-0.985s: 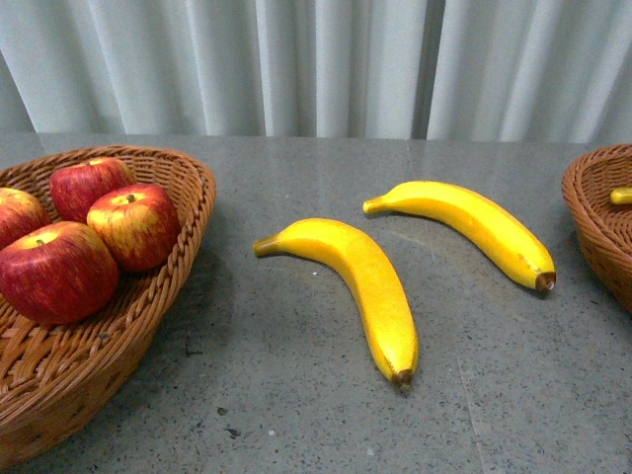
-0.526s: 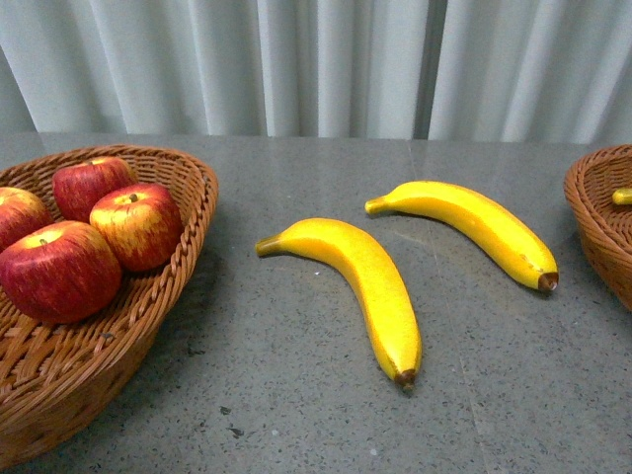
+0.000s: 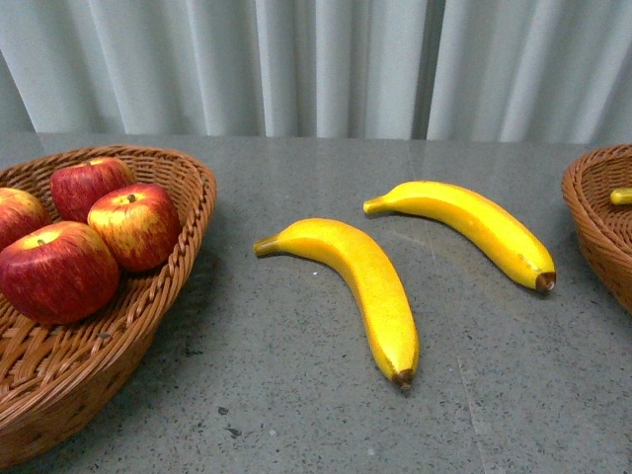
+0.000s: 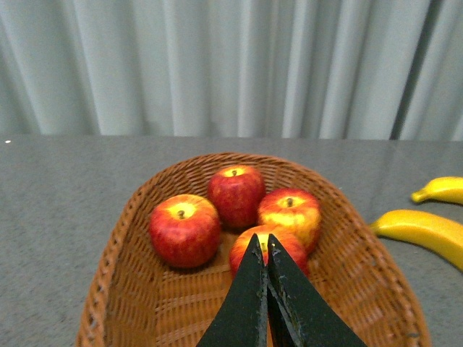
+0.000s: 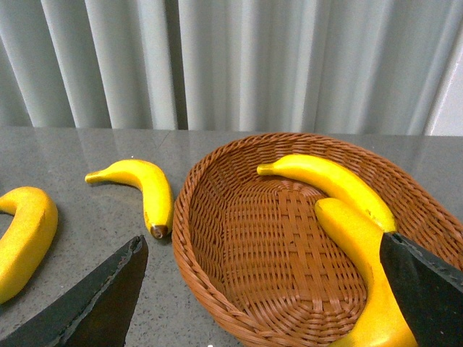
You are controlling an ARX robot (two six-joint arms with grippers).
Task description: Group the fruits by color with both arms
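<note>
Front: four apples [image 3: 59,272] in wicker basket [image 3: 188,212], left edge of frame. Two bananas [image 3: 365,276] loose on tabletop [image 3: 296,415], centre, not touching. Second basket [image 3: 592,212] at right edge, banana tip [image 3: 621,196] showing inside.
Left wrist: left gripper [image 4: 262,249] jaws clenched, empty, by apples in basket.
Right wrist: right gripper [image 5: 260,246] jaws spread wide, empty, at second basket holding two bananas.

Bare table [image 3: 296,415] surrounds the nearer banana [image 3: 365,281] and farther banana [image 3: 464,222], with a gap between them. The left basket [image 3: 193,212] and right basket [image 3: 592,232] hem the sides.
</note>
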